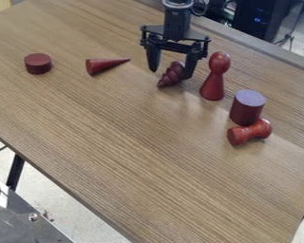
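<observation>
The black gripper (172, 74) hangs over the far part of the wooden table, its two fingers spread apart, so it is open. A dark red ridged, spiral-like cone (172, 75) lies between and just below the fingers, close to the right one; whether they touch I cannot tell. To the right of the gripper stands a red pawn-shaped piece (213, 78). On the left a smooth red cone (105, 65) lies on its side, its tip pointing right.
A short dark red disc (38, 63) sits at the far left. At the right stands a maroon cylinder (247, 108), with a red dumbbell-like piece (250, 132) lying in front of it. The wooden table (135, 156) has its near edge running diagonally at lower left.
</observation>
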`<action>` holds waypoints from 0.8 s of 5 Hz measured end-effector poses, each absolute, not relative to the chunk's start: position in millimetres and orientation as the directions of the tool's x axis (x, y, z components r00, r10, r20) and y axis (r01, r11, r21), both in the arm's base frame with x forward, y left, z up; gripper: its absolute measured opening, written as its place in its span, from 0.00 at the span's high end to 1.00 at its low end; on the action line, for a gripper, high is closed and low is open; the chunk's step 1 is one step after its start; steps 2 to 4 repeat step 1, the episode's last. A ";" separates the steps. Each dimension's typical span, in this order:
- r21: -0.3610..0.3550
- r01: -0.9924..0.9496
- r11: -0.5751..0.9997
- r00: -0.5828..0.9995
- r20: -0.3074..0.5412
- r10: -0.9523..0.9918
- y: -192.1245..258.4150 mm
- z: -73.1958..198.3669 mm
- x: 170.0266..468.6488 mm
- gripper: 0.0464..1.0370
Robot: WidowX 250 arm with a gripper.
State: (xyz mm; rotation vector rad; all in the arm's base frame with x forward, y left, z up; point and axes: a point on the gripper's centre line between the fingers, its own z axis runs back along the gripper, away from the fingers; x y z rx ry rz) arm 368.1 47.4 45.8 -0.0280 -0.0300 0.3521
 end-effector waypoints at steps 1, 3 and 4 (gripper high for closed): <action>-0.036 -0.361 0.932 0.932 0.026 0.362 47.1 45.8 368.7 0.04; -0.036 -0.361 0.932 0.932 0.026 0.362 47.1 45.8 368.7 0.04; -0.036 -0.361 0.932 0.932 0.026 0.362 47.1 45.8 368.7 0.04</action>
